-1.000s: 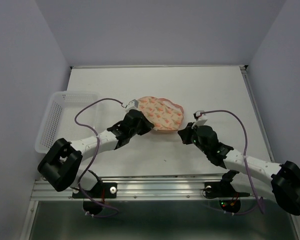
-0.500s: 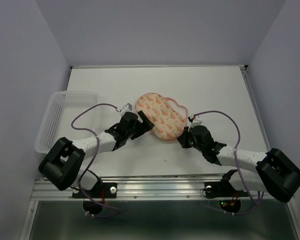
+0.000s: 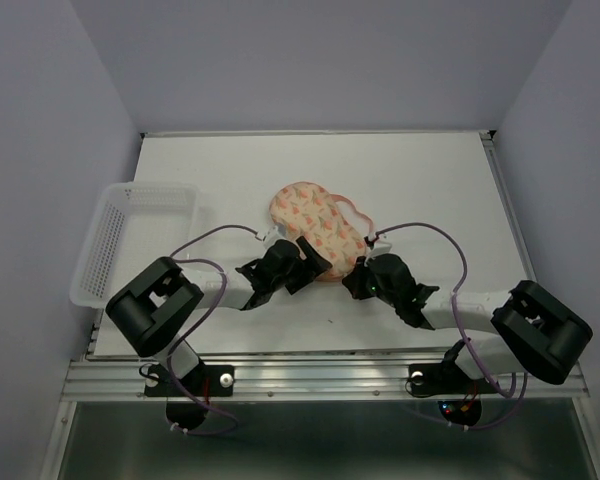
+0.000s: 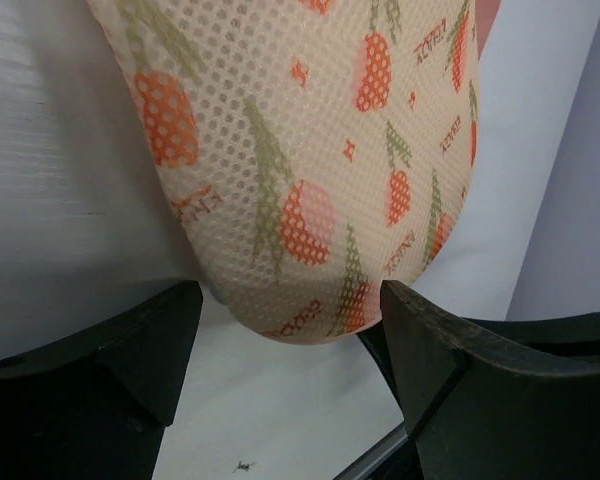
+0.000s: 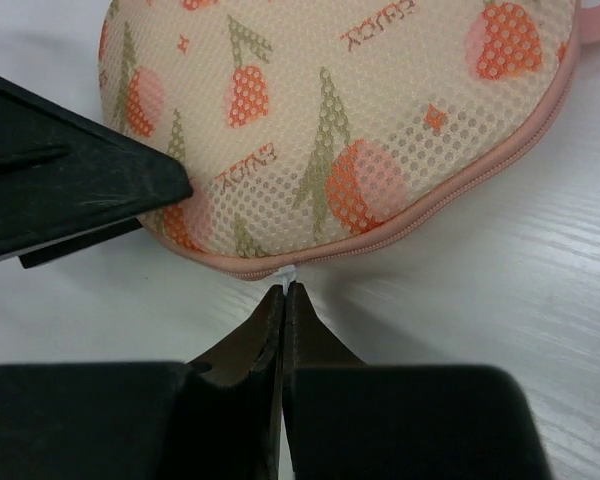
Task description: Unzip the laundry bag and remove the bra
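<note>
The peach-pink laundry bag (image 3: 320, 222) with orange print lies flat on the white table, its pink zipper rim closed. My left gripper (image 3: 310, 262) stands open, its two fingers on either side of the bag's near rounded end (image 4: 300, 170) without pinching it. My right gripper (image 3: 352, 275) sits at the bag's near edge (image 5: 340, 130). It is shut, and its tips (image 5: 284, 290) pinch the small white zipper pull (image 5: 288, 272) that sticks out of the pink rim. The left finger (image 5: 70, 170) shows at the left of the right wrist view. The bra is hidden.
A clear plastic mesh basket (image 3: 130, 215) stands at the table's left edge. The table's near edge with its metal rail (image 3: 310, 365) runs just behind both wrists. Purple cables loop over both arms.
The left gripper let go, opened, and slid right to the bag's near end. The right arm moved left up to the bag's rim. The bag has turned and shifted slightly.
</note>
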Controlling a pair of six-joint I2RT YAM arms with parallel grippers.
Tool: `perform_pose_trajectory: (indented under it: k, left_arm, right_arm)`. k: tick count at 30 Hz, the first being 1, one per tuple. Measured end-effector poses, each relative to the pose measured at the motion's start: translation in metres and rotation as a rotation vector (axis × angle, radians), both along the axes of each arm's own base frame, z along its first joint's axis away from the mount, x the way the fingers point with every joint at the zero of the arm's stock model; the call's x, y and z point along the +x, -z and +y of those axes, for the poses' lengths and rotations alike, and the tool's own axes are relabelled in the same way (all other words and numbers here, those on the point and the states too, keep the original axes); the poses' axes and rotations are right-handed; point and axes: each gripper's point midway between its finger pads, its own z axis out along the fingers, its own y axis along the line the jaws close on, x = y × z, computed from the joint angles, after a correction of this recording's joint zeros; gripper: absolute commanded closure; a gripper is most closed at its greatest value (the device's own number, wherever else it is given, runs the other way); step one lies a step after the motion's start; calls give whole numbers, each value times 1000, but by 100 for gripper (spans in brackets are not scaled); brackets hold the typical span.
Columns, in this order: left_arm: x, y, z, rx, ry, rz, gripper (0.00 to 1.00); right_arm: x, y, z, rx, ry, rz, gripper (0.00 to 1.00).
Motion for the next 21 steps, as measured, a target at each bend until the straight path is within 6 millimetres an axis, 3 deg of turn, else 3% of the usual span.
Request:
perform_pose_trajectory:
  k: [3, 5, 6, 8, 10, 11, 15, 21]
  left_arm:
    - [0, 2, -11, -19, 5, 10, 21]
    - [0, 3, -17, -26, 11, 12, 33]
    - [-1, 5, -18, -26, 10, 17, 50]
    - [-2, 8, -18, -27, 3, 30, 73]
    - [-2, 9, -17, -22, 0, 33, 94]
    - [-1, 9, -17, -23, -3, 29, 100]
    - [2, 5, -16, -27, -7, 16, 100]
    - [10, -13, -3, -40, 38, -33, 100]
  right_arm:
    - [-1, -2, 6, 12, -10, -2, 99]
    - [-2, -3, 9, 18, -14, -4, 99]
    - [-2, -3, 9, 19, -15, -4, 99]
    - [-1, -4, 11, 24, -17, -8, 99]
    - [-1, -5, 11, 24, -16, -10, 99]
    - [-1, -5, 12, 23, -17, -10, 99]
    - [0, -6, 8, 11, 1, -16, 99]
    - [8, -28, -9, -21, 75, -98, 99]
